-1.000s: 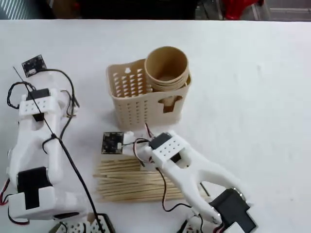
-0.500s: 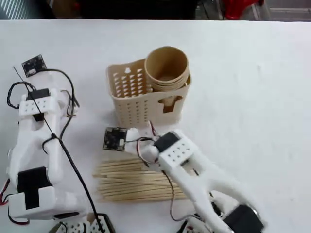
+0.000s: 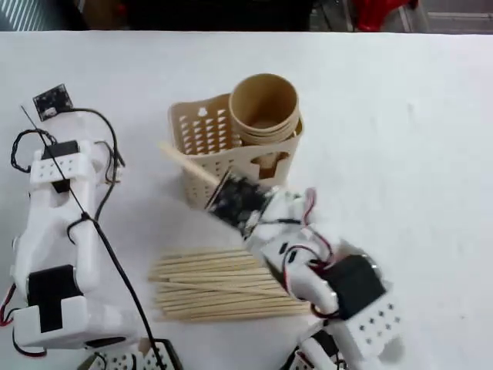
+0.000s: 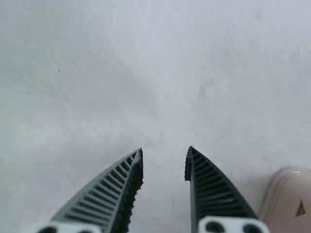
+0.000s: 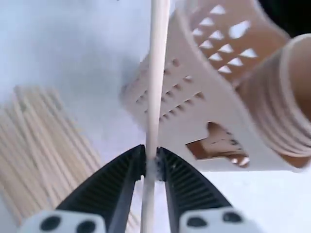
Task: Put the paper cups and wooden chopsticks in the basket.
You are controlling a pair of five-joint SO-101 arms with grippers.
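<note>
A beige perforated basket (image 3: 202, 145) stands mid-table with a stack of paper cups (image 3: 264, 104) in its right half. A pile of wooden chopsticks (image 3: 216, 284) lies in front of it. My right gripper (image 5: 151, 158) is shut on a single chopstick (image 5: 156, 68), which is lifted off the pile and slants up across the basket's front-left corner (image 3: 187, 163). The basket wall (image 5: 194, 97) and the cups (image 5: 282, 97) are close behind the stick. My left gripper (image 4: 164, 162) is open over bare table at the far left, holding nothing.
The left arm (image 3: 58, 223) lies along the table's left side with its cables. The right arm (image 3: 331, 285) stands at the front right, beside the pile. A beige corner (image 4: 289, 199) shows beside the left gripper. White tabletop (image 3: 400, 139) stretches to the right and behind the basket.
The right arm rose from the chopstick pile and swung toward the basket, lifting one chopstick with it. The left arm has not moved.
</note>
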